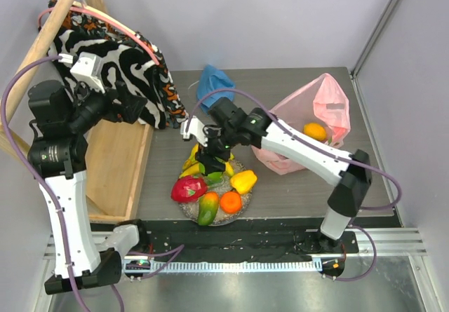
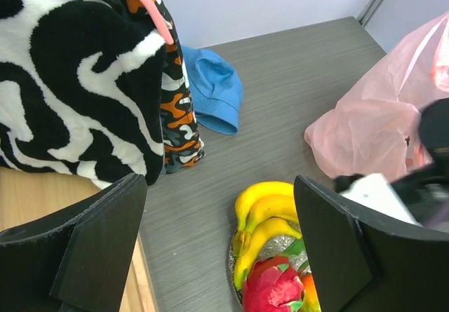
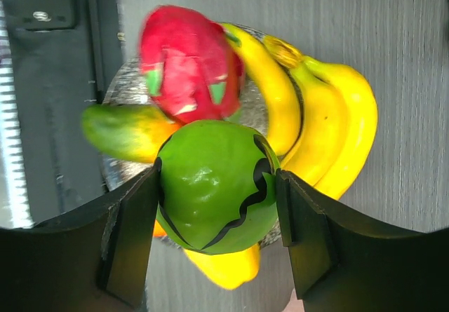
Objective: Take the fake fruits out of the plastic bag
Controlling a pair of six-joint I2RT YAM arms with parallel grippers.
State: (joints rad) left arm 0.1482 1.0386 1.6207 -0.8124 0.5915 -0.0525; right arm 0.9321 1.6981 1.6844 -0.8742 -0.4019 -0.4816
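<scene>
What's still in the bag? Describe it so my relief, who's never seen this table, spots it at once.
Start at the pink plastic bag, the big crumpled shape on the right of the table. Inside it, toward its right side, sits one round orange-yellow fruit. All other visible fruits are heaped on the plate at the near edge; only this one lies within pink film.

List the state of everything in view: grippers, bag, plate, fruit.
left gripper, open, empty
right gripper, closed on the green watermelon, over the plate
pink bag, slumped, one orange-coloured fruit in it
plate, piled with bananas, dragon fruit, mango, orange, yellow pepper
</scene>
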